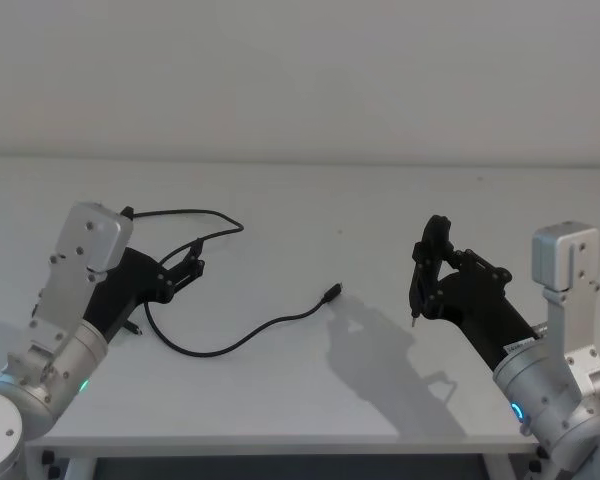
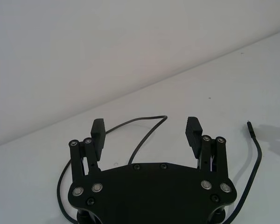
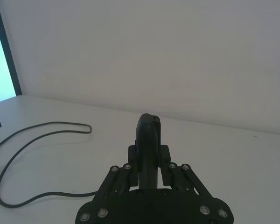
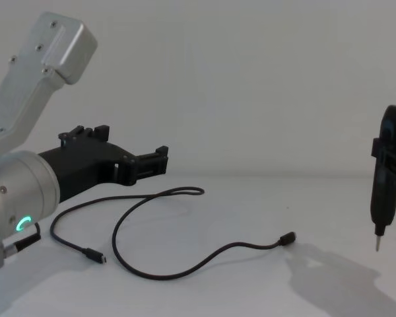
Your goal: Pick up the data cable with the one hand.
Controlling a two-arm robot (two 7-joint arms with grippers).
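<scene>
Lying flat on the white table [image 1: 400, 200], the data cable [image 1: 212, 352] runs in loose curves, long axis from left rear to centre; one plug [image 1: 332, 292] points toward centre, the other end lies at near left. Above the left loops hovers the left end effector [image 1: 196, 257], fingers [image 2: 99, 128] spread wide. Well apart at right, the right end effector [image 1: 435, 268] is clamped on a pen-like tool [image 4: 381, 198], tip down

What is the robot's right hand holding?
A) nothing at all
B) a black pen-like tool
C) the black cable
B: the right gripper has its jaws shut on a slim black tool with a metal tip, and the cable lies loose, not gripped.
</scene>
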